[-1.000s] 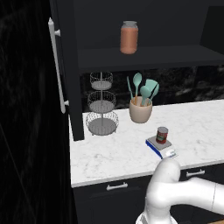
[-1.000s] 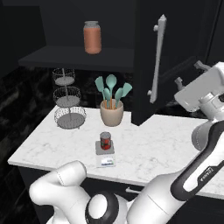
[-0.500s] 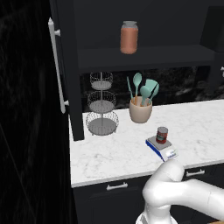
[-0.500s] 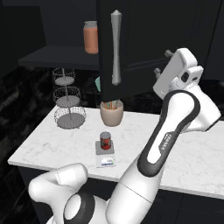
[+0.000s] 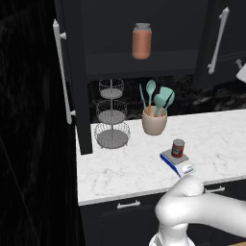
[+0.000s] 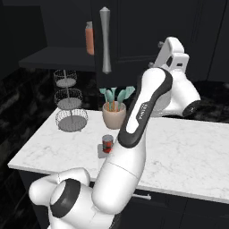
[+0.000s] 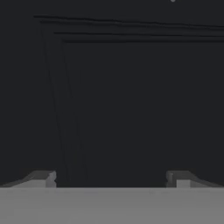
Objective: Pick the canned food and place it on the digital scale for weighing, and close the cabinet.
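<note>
Left base view first: nearest the front edge of the white marble desk (image 5: 125, 168) sits the digital scale (image 5: 178, 163), flat, its long axis running diagonally with the white front panel toward the desk's front edge. The canned food (image 5: 178, 148) stands upright on the scale's plate, its axis vertical, silver rim up. Bare marble lies on every side of the scale, with the widest stretch to its right.

Behind the scale stands a beige utensil crock (image 5: 154, 121) with teal spoons, and left of the crock a three-tier wire basket stand (image 5: 111, 115) near the back wall. Above both, the cabinet (image 5: 72, 72) has its left door swung out edge-on past the desk's left end, its bar handle vertical; an orange-pink jar (image 5: 141, 41) stands on the dark shelf inside. The right door (image 5: 221, 43) stands partly swung, handle upright.

In the right base view the white arm rises past the can and bends up to the door, well above and behind the scale. In the hand view the gripper (image 7: 113, 178) faces a black panelled door (image 7: 131, 100) close up, its fingertips (image 7: 43, 178) spread wide apart, holding nothing.
</note>
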Controlling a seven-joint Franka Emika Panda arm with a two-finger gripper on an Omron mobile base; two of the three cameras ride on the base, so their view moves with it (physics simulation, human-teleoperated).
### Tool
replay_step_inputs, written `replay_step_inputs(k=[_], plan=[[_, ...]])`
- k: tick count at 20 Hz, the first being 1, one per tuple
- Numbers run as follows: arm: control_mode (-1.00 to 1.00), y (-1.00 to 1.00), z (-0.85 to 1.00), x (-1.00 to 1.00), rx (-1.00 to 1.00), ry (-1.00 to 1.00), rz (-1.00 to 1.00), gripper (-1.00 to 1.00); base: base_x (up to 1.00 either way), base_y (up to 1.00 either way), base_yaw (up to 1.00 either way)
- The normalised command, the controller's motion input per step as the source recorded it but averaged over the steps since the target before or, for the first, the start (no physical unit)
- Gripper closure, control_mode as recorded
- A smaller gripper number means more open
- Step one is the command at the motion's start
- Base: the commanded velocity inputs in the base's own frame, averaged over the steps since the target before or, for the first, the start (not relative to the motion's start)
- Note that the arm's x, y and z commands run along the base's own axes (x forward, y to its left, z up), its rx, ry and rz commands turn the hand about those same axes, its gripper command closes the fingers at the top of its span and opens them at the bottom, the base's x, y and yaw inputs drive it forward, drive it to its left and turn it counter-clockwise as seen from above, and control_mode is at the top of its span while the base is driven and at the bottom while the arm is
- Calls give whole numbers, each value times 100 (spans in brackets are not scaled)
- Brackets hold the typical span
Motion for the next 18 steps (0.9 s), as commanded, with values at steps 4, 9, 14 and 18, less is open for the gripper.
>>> replay_step_inputs(k=[4,9,14,18], plan=[[-100,20,0,100,0,7,0,-100,0,0,0],[-100,6,0,97,0,2,0,-100,0,0,0],[-100,0,0,85,0,0,0,-100,0,0,0],[-100,3,0,56,0,-1,0,-100,0,0,0]])
